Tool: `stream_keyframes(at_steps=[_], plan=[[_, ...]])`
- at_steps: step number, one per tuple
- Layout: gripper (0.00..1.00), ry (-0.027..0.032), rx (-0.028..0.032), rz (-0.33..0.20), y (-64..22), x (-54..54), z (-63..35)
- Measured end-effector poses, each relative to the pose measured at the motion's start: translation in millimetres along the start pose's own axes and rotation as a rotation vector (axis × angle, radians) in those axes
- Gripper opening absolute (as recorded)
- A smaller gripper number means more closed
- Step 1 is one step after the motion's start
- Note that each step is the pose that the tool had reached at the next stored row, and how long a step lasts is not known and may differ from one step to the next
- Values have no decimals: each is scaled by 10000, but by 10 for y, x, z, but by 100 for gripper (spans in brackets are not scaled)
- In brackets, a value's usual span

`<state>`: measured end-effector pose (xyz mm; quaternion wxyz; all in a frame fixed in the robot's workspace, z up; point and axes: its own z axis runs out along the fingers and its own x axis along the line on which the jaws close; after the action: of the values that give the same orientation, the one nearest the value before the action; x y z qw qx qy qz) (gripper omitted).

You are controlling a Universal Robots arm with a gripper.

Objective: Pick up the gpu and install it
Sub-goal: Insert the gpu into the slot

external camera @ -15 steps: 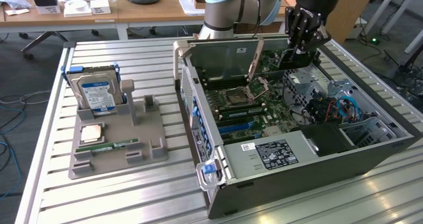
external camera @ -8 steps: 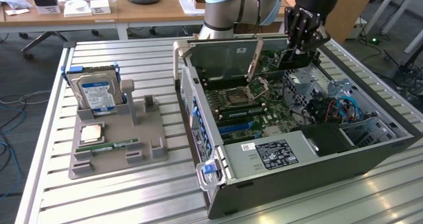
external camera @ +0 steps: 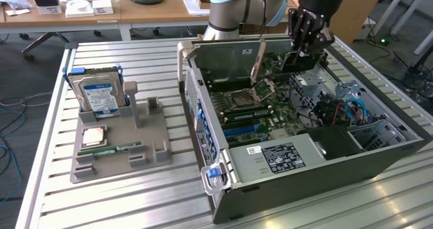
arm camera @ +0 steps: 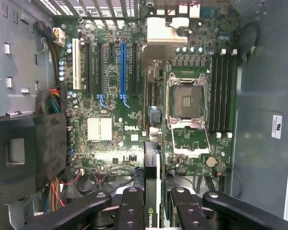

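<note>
Clearly, we see the black, jointed gripper (external camera: pixel 301 55) hanging nose-down at the exterior view's upper right, its fingers (arm camera: pixel 132 208) clamped on the flat black gpu (arm camera: pixel 152 167), held edge-on over the green motherboard (arm camera: pixel 110 120) in the open grey metal case (external camera: pixel 325 181).

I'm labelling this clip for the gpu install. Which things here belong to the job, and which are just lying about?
Job: gpu in the claw, open computer case, motherboard.
Lying about: hard drive, memory stick, processor chip, grey holder.
</note>
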<state>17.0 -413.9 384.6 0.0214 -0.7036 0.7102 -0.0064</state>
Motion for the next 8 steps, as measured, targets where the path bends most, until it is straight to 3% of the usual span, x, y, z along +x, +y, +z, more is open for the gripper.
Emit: stream_keyframes(at_steps=[8], plan=[[26, 0, 0, 18, 46, 3, 132]])
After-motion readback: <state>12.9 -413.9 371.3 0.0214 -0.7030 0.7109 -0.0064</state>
